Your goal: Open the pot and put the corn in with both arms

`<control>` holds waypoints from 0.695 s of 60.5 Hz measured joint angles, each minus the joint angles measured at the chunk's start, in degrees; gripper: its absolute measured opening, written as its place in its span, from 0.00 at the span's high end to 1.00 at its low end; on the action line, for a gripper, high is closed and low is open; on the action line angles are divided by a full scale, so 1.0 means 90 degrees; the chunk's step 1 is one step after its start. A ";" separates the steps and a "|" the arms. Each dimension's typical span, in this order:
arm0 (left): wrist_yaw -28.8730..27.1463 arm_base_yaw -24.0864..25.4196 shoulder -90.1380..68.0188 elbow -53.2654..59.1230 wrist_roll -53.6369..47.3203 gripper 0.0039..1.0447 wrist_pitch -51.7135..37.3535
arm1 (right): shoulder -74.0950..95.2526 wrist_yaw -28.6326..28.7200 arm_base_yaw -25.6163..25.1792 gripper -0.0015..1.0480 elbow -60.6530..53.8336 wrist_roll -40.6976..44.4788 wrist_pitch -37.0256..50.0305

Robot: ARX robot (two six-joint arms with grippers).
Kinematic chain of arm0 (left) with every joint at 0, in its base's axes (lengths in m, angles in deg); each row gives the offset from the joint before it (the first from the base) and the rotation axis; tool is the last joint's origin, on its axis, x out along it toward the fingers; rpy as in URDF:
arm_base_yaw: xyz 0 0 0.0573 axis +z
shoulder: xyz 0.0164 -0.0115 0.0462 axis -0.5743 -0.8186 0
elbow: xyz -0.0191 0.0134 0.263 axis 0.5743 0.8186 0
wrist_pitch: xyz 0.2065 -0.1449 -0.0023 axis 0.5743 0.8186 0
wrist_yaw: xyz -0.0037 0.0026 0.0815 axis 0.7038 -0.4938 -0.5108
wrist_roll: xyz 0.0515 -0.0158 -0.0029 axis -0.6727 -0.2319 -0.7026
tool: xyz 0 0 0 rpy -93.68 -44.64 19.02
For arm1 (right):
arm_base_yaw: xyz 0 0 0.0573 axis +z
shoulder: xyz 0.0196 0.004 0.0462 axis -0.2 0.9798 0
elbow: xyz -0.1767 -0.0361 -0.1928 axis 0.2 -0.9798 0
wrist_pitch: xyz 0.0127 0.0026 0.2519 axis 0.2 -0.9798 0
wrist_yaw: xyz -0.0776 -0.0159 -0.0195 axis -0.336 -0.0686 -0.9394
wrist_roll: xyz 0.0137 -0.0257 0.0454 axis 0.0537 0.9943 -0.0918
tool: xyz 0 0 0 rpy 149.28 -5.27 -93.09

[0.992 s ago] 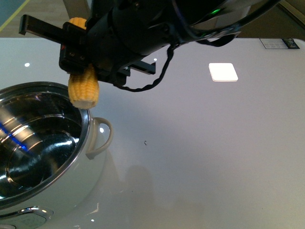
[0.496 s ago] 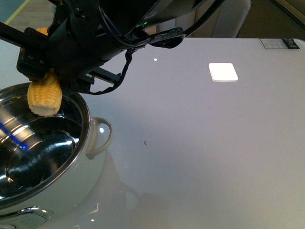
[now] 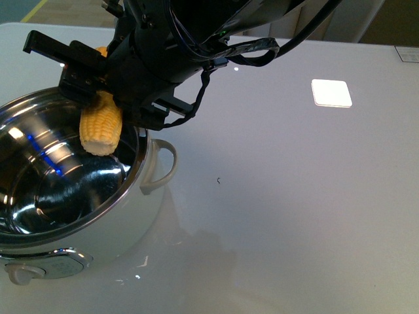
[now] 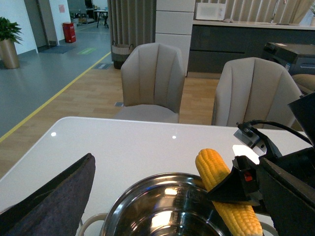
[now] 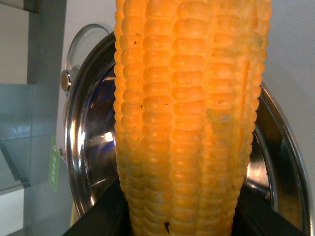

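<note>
Right end effector [image 3: 98,108] pinches the corn [image 3: 100,129] upright above the open pot [image 3: 141,190], which sits at the tabletop's near left corner. Risk: releasing from this height, the cob strikes the rim and bounces out.

overhead view: we can't see the corn's [image 3: 100,127] middle behind the right gripper [image 3: 98,98], pot [image 3: 39,235] cut off at the left edge, left gripper's fingers out of view

Table [image 3: 294,216]: white, shiny.
Chairs [image 4: 152,81]: two, beige, behind table.
Plant [image 4: 9,42]: green, in gold pot.
</note>
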 joint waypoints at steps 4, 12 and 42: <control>0.0000 0.0000 0.0000 0.0000 0.0000 0.06 0.0000 | 0.0000 0.0027 0.0000 0.50 -0.0015 -0.0005 0.0075; 0.0000 0.0000 0.0000 0.0000 0.0000 0.06 0.0000 | -0.0039 0.0032 -0.0002 0.27 -0.0240 -0.0109 0.0262; 0.0000 0.0000 0.0000 0.0000 0.0000 0.06 0.0000 | -0.1729 0.0070 -0.0806 0.08 -0.2203 -0.0775 0.1576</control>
